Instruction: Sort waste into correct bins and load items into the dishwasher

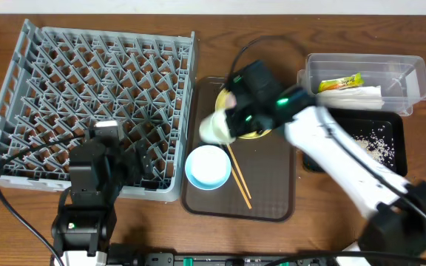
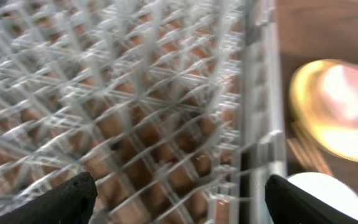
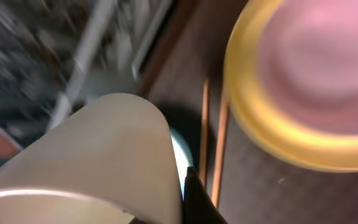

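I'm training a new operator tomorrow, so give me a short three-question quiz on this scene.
1. True or false: the wrapper lies in the clear tub.
2. What does the right pincer hold? A blue bowl, B beige bowl, C plate.
3. Fill in: the rice scraps lie in the ___.
Key: 1 true; 2 B; 3 black tray.
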Motion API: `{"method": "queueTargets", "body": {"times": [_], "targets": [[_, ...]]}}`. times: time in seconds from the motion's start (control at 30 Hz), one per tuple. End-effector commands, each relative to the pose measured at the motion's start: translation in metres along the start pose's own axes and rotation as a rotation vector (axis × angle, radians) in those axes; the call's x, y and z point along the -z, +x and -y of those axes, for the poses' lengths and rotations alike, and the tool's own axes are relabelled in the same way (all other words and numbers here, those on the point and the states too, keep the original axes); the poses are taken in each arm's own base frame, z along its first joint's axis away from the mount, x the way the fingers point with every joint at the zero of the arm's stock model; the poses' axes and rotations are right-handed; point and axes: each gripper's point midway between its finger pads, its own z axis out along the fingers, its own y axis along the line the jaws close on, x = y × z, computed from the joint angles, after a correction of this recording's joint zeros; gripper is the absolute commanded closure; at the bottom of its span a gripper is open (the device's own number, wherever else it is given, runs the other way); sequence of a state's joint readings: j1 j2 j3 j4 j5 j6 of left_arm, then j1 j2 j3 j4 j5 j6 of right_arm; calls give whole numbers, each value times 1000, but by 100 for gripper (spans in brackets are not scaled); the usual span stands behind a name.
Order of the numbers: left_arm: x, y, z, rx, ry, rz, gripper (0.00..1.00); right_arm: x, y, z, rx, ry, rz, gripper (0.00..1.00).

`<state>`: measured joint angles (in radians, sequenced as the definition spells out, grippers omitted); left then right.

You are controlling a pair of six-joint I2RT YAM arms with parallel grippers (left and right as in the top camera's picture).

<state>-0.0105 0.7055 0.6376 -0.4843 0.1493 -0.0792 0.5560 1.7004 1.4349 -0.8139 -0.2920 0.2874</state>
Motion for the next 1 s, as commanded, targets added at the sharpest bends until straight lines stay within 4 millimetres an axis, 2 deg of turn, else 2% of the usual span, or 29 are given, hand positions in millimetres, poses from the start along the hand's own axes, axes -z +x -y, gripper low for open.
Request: {"method": "queueTargets", "body": {"times": [0.0,0.13,0.3,0.5,0.63,0.8,0.97], "targets": [[7,-17,42,-6,236,40,11,27,-19,-5,-25,-137,59,99],[12,-31,76,-36,440,79,11,43,-30,-14,-49,-342,68,99],[23,-39,112,-81,690,94,11,67,-30,-47,48,-604,73,99],[48,-47,147,-175,984,137,11,77,-26,-67,81,-717,55,99],[65,-49,159,-238,1112,166,11,84,-23,-76,102,-776,46,99],[72,-52,162,-270,1148,193,11,99,-13,-96,155,-913,19,99],[84,-55,167,-309,1202,223,11,102,-3,-114,182,-966,-17,99]]}}
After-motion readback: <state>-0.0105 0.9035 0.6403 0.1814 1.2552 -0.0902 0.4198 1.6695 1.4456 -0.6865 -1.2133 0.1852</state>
